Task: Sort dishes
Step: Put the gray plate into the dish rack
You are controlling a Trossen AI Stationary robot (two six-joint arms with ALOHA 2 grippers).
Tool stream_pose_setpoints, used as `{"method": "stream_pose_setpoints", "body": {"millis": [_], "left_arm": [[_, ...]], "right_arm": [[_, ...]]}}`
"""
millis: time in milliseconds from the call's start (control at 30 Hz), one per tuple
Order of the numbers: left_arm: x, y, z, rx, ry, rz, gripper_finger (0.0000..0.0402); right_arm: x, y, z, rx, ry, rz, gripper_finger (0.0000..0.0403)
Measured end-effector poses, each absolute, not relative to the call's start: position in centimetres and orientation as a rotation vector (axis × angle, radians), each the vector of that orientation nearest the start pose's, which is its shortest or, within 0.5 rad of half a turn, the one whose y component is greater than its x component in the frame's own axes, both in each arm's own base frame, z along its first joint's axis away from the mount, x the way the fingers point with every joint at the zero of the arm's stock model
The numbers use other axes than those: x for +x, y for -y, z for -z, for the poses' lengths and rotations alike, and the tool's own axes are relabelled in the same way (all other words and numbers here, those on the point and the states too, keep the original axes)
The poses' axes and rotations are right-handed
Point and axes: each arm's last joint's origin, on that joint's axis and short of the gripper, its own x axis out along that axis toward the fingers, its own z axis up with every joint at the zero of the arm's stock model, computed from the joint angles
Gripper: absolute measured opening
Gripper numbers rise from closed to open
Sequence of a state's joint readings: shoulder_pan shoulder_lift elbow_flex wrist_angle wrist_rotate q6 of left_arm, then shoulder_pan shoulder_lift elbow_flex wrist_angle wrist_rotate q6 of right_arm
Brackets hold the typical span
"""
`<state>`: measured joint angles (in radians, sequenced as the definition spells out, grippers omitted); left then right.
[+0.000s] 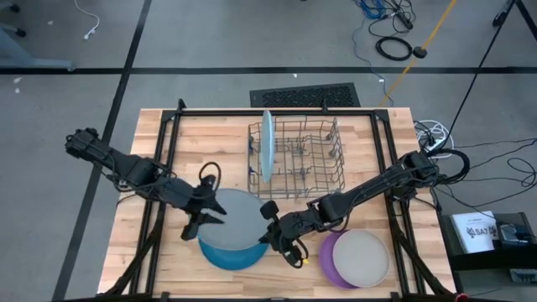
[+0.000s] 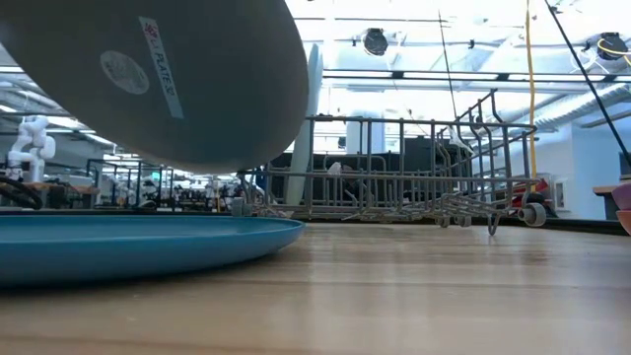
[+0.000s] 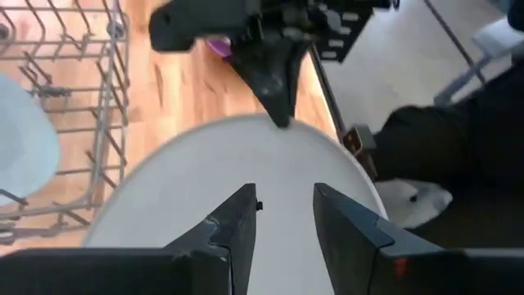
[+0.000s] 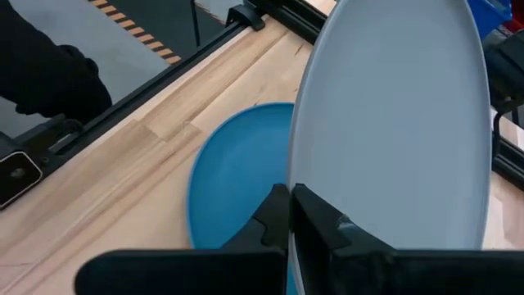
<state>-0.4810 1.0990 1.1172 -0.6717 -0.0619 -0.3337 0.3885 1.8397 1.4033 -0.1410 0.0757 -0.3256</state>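
2 stickers, writing unreadable, mark the grey plate (image 2: pixel 168 69) pinched by the right pincer (image 1: pixel 270 228); left pincer (image 1: pixel 211 210) spread.

Table evenly lit from overhead, bright ceiling lamps (image 2: pixel 375 39) seen in low view, near plate (image 2: pixel 158 69) blurred, soft shadows cast

Grey floor (image 1: pixel 210 33) crossed by dark tape lines (image 1: pixel 252 70), a black floor grate (image 1: pixel 304 94), loose coiled cables (image 1: pixel 394 46). Beyond, bright ceiling lamps (image 2: pixel 375 40) above cluttered, distant workstations (image 2: pixel 128 182).
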Motion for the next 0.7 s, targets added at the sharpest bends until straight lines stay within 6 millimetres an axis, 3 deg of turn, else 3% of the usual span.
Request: {"method": "stream_pose_setpoints", "body": {"millis": [167, 467, 700], "left_arm": [[19.6, 11.1, -34.2, -0.153, -0.716, 0.365, 0.0126], [20.7, 12.6, -30.9, -0.165, -0.965, 0.337, 0.015], [21.0, 13.0, -30.6, -0.198, -1.003, 0.397, 0.015]], "right_arm": [[39.0, -15.2, -25.6, -0.447, -0.518, -0.389, 0.0], [39.3, -14.2, -25.5, -0.451, -0.524, -0.369, 0.0], [39.4, -14.0, -25.5, -0.453, -0.524, -0.366, 0.0]]}}
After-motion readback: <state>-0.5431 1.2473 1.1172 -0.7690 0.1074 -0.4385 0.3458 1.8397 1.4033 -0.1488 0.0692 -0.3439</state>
